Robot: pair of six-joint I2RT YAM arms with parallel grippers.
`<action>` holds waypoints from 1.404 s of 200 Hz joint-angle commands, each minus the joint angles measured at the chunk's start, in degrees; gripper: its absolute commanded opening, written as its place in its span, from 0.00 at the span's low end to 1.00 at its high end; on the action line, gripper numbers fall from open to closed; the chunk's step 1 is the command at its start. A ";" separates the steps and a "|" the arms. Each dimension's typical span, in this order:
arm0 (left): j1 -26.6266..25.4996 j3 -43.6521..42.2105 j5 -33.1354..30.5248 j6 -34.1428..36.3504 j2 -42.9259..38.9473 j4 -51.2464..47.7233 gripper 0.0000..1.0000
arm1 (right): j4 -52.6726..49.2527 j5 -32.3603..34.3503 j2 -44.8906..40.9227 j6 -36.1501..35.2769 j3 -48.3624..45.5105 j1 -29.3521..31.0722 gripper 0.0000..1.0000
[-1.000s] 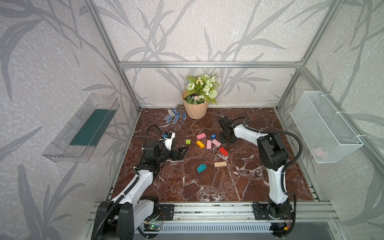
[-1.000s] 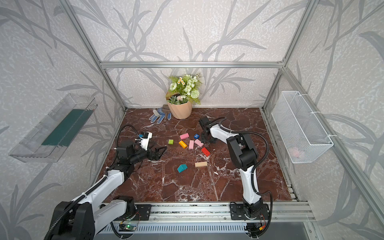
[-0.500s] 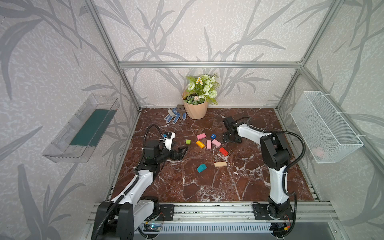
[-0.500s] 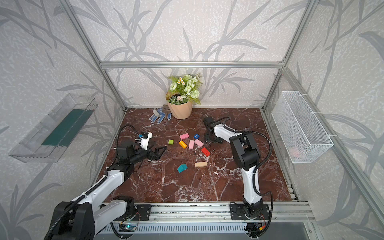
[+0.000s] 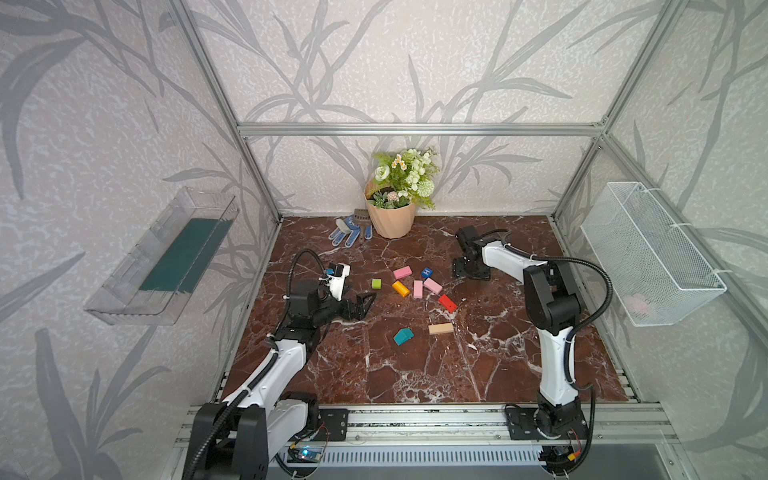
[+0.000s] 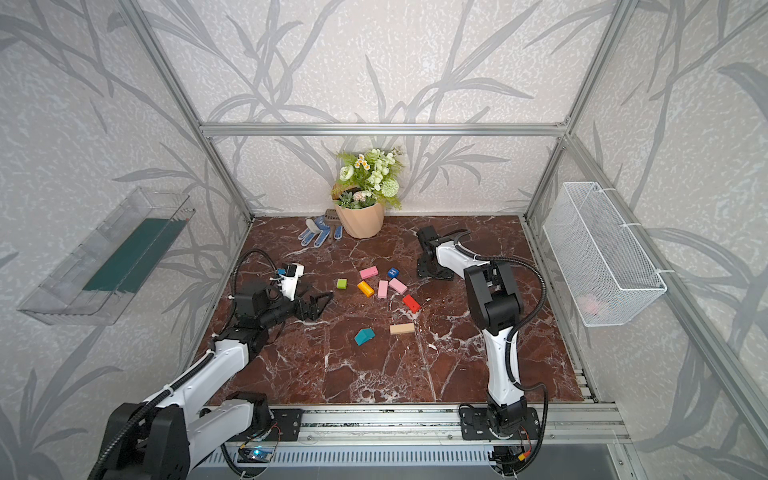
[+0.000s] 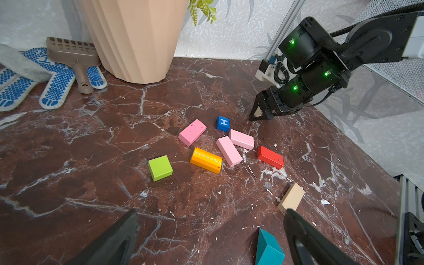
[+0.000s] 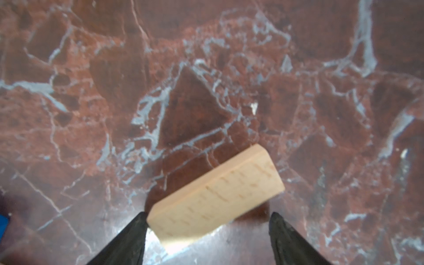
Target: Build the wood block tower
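Observation:
Loose wood blocks lie mid-floor in both top views: green cube (image 5: 376, 284), blue H cube (image 5: 427, 273), orange oblong (image 5: 400, 288), three pink oblongs (image 5: 417, 289), red oblong (image 5: 447, 303), tan oblong (image 5: 441, 328) and teal house piece (image 5: 403, 336). The tower is not in view. My right gripper (image 5: 471, 272) stands open over a second tan block (image 8: 215, 195), which lies askew on the floor; one fingertip (image 8: 140, 220) touches its corner, the other stands apart. My left gripper (image 7: 211, 214) is open and empty, left of the teal piece (image 7: 268, 250).
A beige flowerpot (image 5: 390, 220), blue-white gloves (image 5: 345, 235) and a brown scoop (image 7: 75, 55) sit at the back wall. A wire basket (image 5: 648, 257) hangs on the right wall, a clear tray (image 5: 166, 257) on the left wall.
My right gripper has opened and let go of the tan block, shifting slightly to the right. The left arm has not moved.

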 commanded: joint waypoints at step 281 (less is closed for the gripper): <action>-1.70 1.03 -2.16 2.46 -0.16 -1.72 0.99 | -11.70 -3.86 8.48 1.40 17.02 -7.38 0.99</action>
